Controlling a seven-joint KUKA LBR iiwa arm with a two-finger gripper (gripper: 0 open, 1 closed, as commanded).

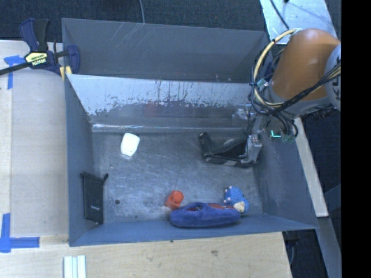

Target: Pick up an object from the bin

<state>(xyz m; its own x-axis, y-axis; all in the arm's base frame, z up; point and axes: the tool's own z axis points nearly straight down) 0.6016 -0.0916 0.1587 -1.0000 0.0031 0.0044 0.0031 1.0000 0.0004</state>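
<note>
Nearest you, a blue slipper-shaped thing (203,215) hugs the grey bin (174,51)'s front wall, pale surface (35,155) around; the black angled piece (220,150) lies at the jaws; you cannot tell their state.

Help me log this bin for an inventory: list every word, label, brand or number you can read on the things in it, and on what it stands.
No text can be read on anything in the bin.
white lump, orange ball, long blue cloth thing, flat black case, dark bent thing beside the gripper: no markings show.
blue-and-white toy: too small to tell.
</note>
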